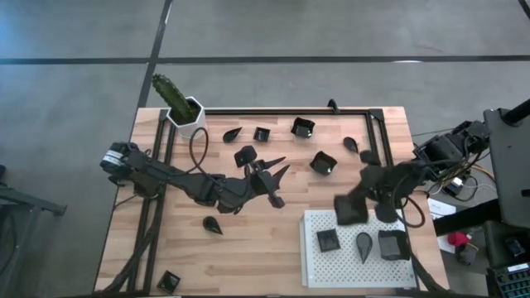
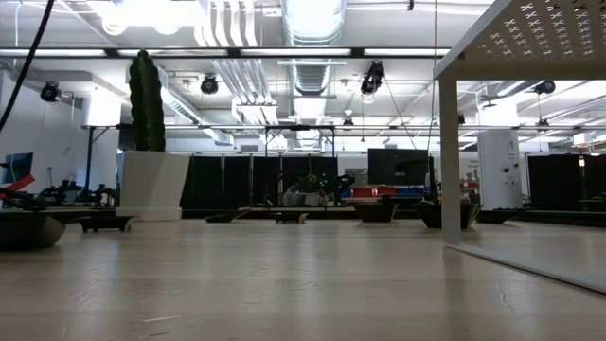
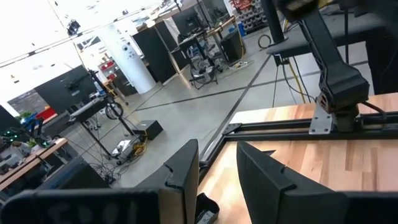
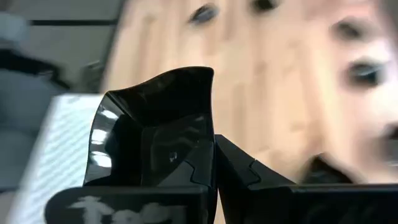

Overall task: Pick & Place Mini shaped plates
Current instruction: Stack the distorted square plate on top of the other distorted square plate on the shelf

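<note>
Our right gripper point(image 4: 214, 165) has its jaws pinched shut on the raised rim of a square plate point(image 4: 155, 134), carrying it just at the far edge of the white tray point(image 1: 327, 269), where three plates point(image 1: 363, 243) already sit. We judge these dishes light, stiff and glossy, so likely slippery; the thin rim looks like the only good place to grip. Our left gripper point(image 1: 272, 178) hovers mid-table with its jaws spread and nothing between them, among loose plates, with a leaf-shaped plate point(image 1: 281, 172) just beside it. The cactus pot point(image 1: 184, 112) stands well apart at the far corner. The other scattered dishes point(image 1: 323, 163) lie near the carrying path and could be nudged.
</note>
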{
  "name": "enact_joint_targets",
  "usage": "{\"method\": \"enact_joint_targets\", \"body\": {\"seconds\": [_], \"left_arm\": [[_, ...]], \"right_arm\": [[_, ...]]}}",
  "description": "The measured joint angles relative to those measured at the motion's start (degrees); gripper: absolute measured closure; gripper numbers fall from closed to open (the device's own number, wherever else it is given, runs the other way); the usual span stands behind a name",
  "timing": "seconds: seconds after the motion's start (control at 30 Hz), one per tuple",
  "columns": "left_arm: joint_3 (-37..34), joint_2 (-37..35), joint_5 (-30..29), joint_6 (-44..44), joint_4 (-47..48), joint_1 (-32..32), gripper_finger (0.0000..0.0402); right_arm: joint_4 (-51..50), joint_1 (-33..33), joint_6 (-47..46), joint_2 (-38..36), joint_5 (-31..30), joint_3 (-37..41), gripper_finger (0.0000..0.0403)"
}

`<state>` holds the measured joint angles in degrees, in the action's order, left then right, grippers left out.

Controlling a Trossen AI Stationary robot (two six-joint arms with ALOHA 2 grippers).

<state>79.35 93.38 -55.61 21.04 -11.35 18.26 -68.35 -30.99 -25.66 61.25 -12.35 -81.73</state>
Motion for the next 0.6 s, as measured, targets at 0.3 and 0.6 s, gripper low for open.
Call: {"method": "enact_joint_targets", "body": {"seconds": [0.3,0.6], "left_arm": [[0.0,0.0,0.1,0.1,1.3,0.0,0.0296],[0.0,-0.3,8.8,3.7,4.9,-0.2,0.0296]], "right_arm": [[-10.5,-4.1,-24.9,0.6,11.2,0.3,0.0395],[-17.1,-13.5,-46.1,0.8,11.5,0.8,0.0394]]}}
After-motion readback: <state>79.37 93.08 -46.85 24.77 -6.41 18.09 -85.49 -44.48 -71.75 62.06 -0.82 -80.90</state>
